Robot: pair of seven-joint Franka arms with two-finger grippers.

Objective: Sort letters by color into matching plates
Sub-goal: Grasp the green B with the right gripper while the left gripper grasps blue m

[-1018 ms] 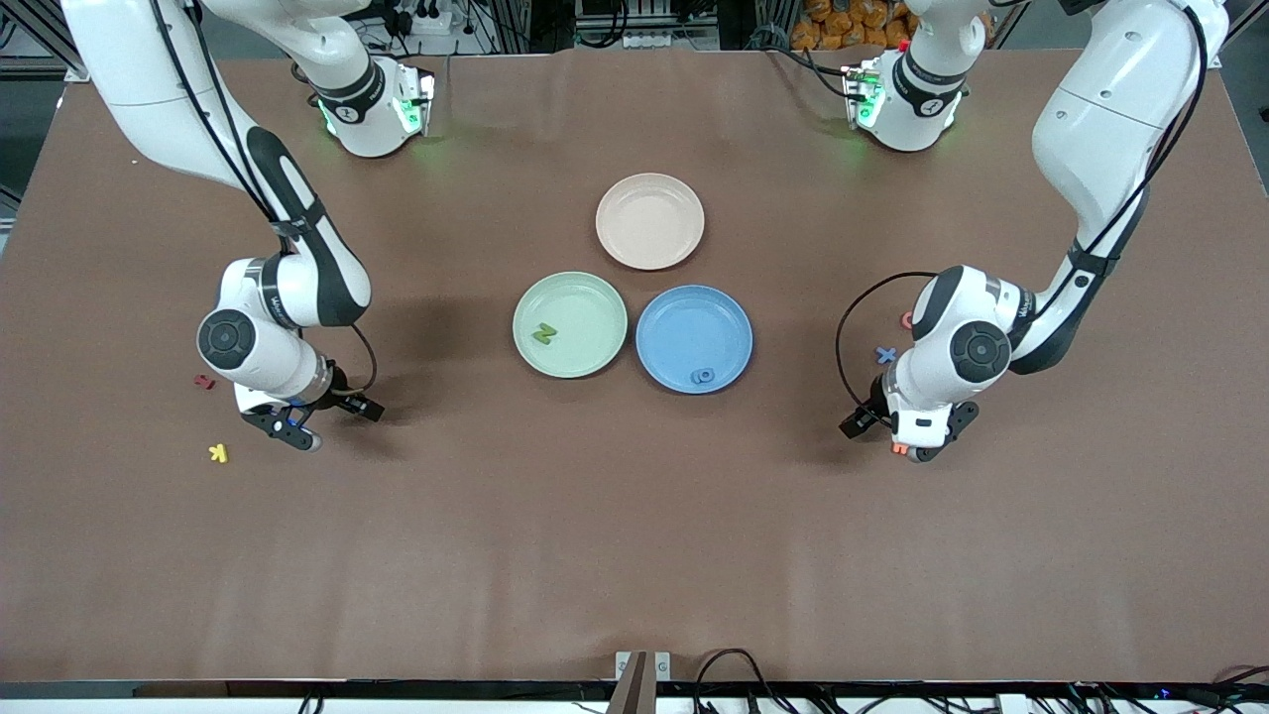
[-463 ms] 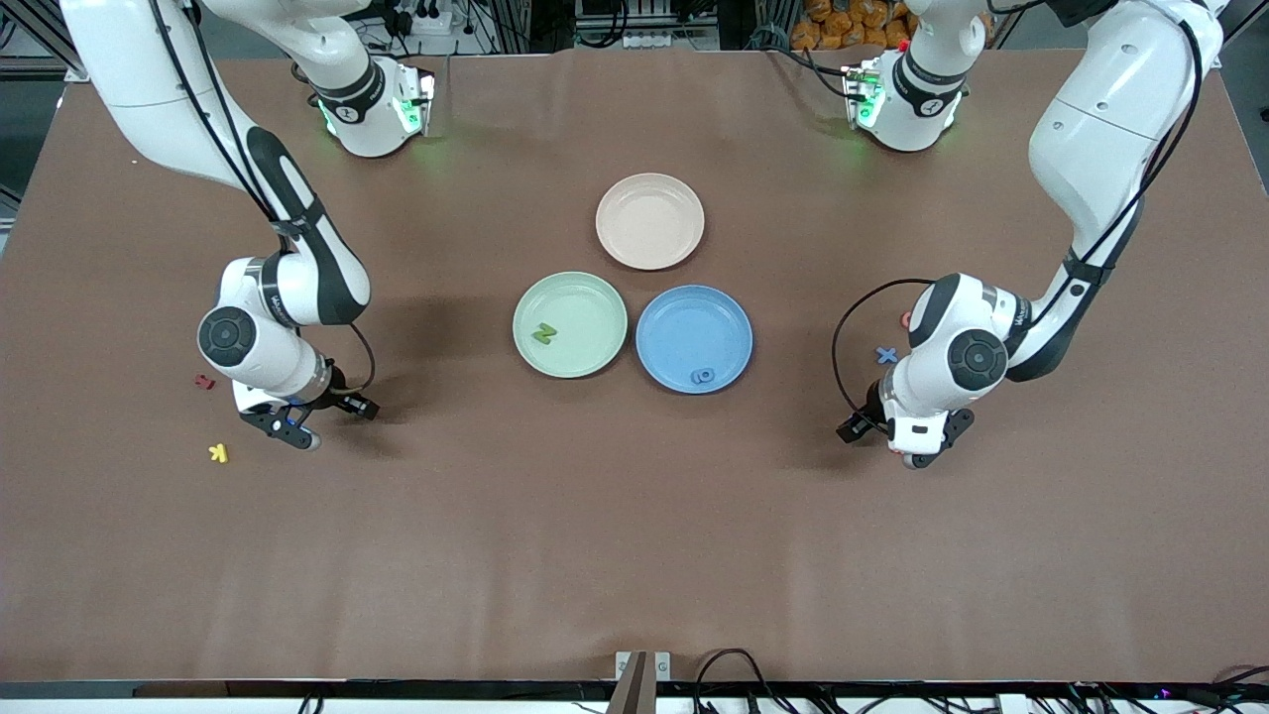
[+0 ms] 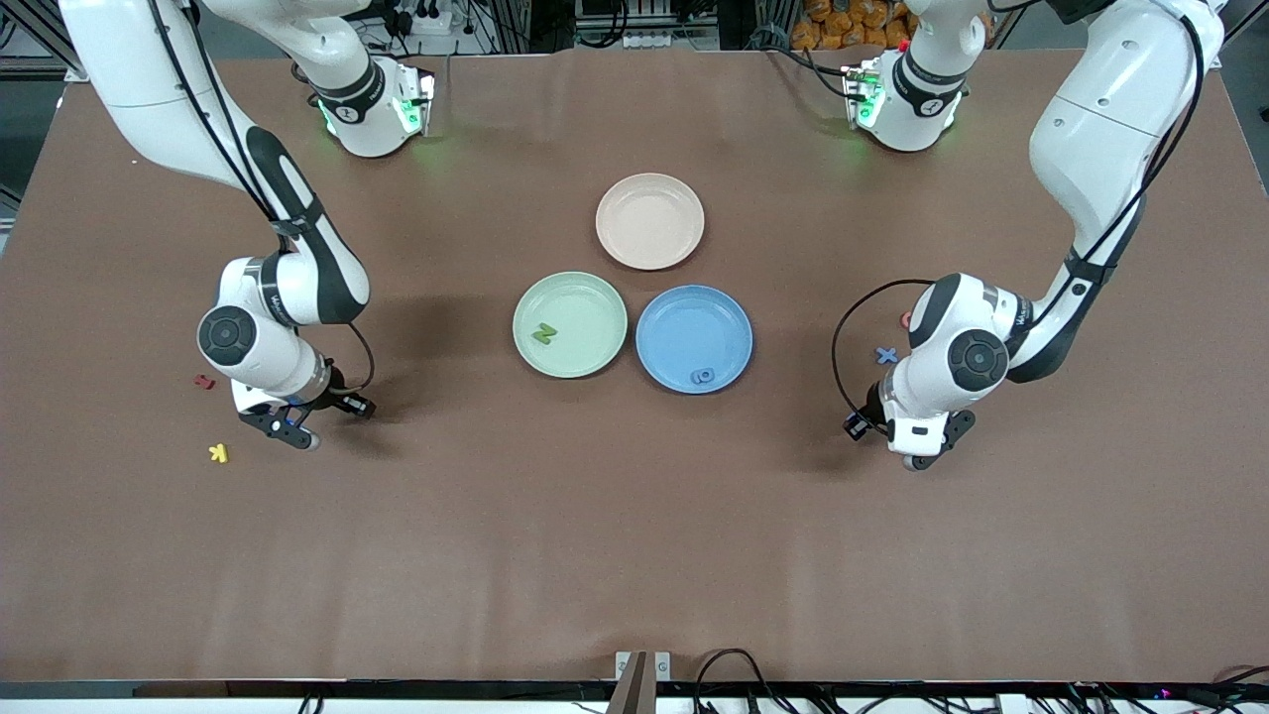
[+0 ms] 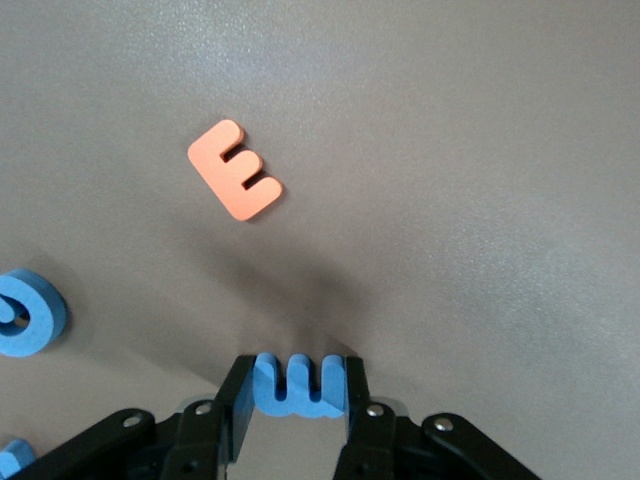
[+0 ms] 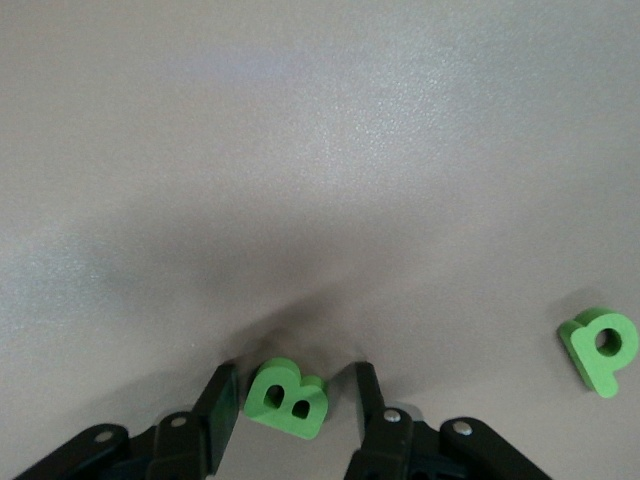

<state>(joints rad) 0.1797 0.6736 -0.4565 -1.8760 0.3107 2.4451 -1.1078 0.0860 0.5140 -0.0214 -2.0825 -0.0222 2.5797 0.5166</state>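
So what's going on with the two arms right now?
Both are picking foam letters off the table. The left gripper has clamped a blue letter. The right gripper straddles a green B, not yet touching it. The green plate holds one green letter, the blue plate one blue one.

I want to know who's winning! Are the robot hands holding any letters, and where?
Left gripper pinches a blue letter by its two sides. Right gripper straddles a green B, not gripping yet.

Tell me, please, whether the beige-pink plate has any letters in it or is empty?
Empty. In the front view the beige-pink plate shows only its bare inside, while the green plate holds a green letter and the blue plate a blue one.
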